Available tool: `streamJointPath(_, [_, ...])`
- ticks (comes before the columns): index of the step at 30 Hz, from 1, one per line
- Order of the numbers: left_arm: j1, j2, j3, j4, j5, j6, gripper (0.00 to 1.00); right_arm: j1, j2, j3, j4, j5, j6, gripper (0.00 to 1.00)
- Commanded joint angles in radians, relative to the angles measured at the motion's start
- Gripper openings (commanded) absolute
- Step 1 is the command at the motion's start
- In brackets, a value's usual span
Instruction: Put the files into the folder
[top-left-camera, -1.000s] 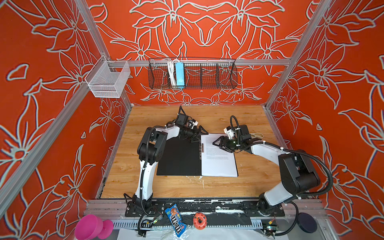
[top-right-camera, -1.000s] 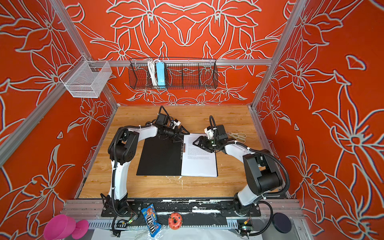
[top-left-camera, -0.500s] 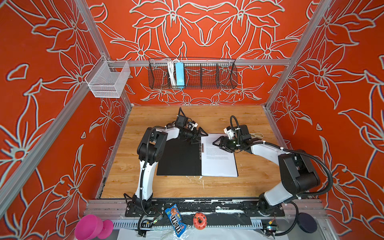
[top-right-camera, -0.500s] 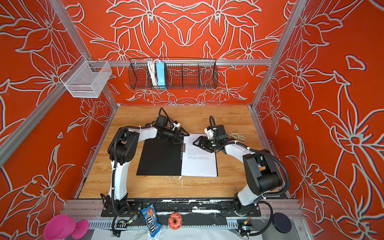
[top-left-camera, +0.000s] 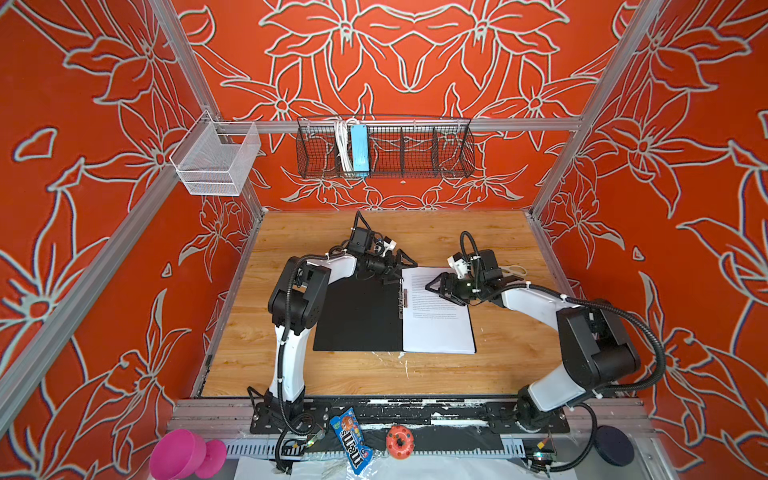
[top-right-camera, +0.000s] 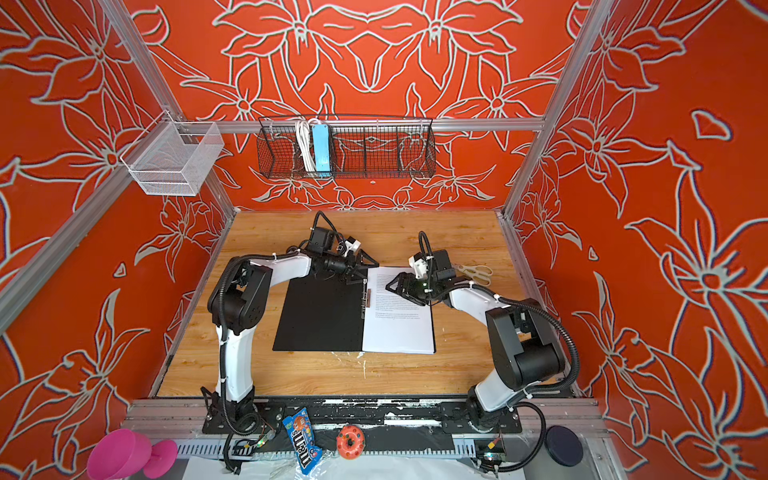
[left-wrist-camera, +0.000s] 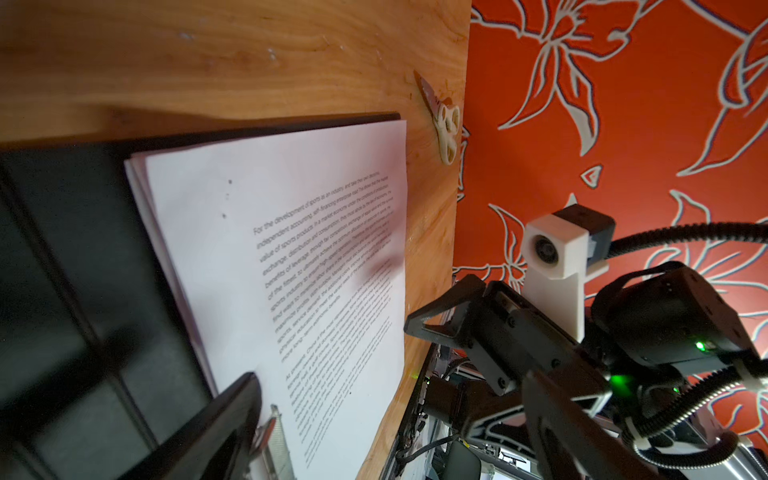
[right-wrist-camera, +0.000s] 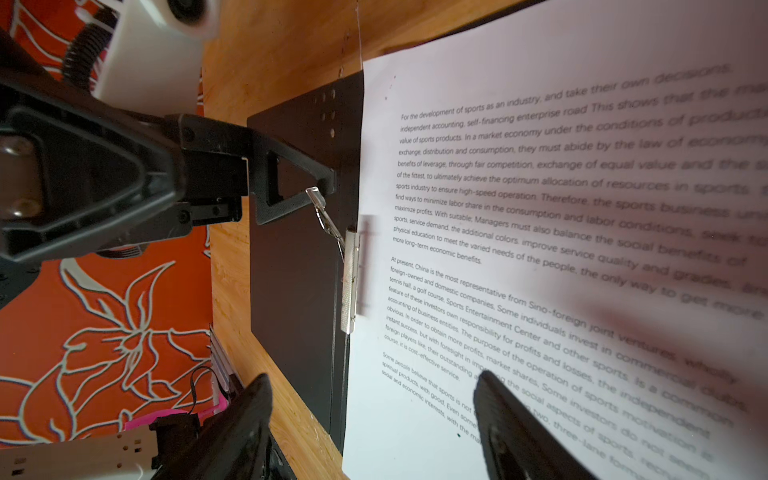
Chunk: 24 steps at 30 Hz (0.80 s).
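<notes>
The folder (top-left-camera: 357, 320) (top-right-camera: 320, 320) lies open on the wooden table, black inside up. The files (top-left-camera: 438, 328) (top-right-camera: 399, 328) are stacked on its right half, printed side up. A metal clip (right-wrist-camera: 351, 286) sits at the spine with its lever (right-wrist-camera: 322, 212) raised. My left gripper (top-left-camera: 400, 269) (top-right-camera: 360, 270) is open at the spine's far end, and one of its fingers (right-wrist-camera: 291, 160) touches the lever's tip. Low over the files' far part, my right gripper (top-left-camera: 434, 291) (right-wrist-camera: 374, 424) hangs open and holds nothing.
Scissors (top-left-camera: 513, 272) (left-wrist-camera: 446, 133) lie on the table just behind the right wrist, near the right wall. A black wire basket (top-left-camera: 384, 147) and a white mesh basket (top-left-camera: 216, 162) hang on the back frame. A candy bag (top-left-camera: 351, 440) and an orange ring (top-left-camera: 400, 441) lie at the front rail.
Hardly anything: the left gripper has shifted slightly by the folder's clip, and the right arm holds still.
</notes>
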Motion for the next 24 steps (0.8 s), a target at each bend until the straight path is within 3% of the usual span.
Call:
streamJointPath(1, [-0.015,-0.058,-0.017,0.027,0.022,-0.016,0.98,0.006,-0.016,0.02,-0.011,0.005,-0.016,0.79])
streamJointPath(9, [-0.065,-0.147,-0.101,0.057,0.014,-0.032,0.98,0.006,-0.036,0.019,-0.035,0.039,-0.02,0.83])
streamJointPath(14, [-0.092,-0.222,-0.198,0.111,0.002,-0.064,0.98,0.006,-0.043,0.022,-0.064,0.079,-0.024,0.9])
streamJointPath(19, [-0.094,-0.325,-0.202,0.088,-0.011,-0.061,0.98,0.006,-0.082,0.002,-0.074,0.143,-0.024,0.98])
streamJointPath(22, [-0.094,-0.435,-0.19,-0.036,-0.126,0.015,0.98,0.006,-0.108,-0.001,-0.098,0.195,-0.014,0.98])
streamJointPath(24, [-0.092,-0.533,-0.211,-0.146,-0.288,0.078,0.98,0.006,-0.12,-0.009,-0.101,0.208,0.011,0.98])
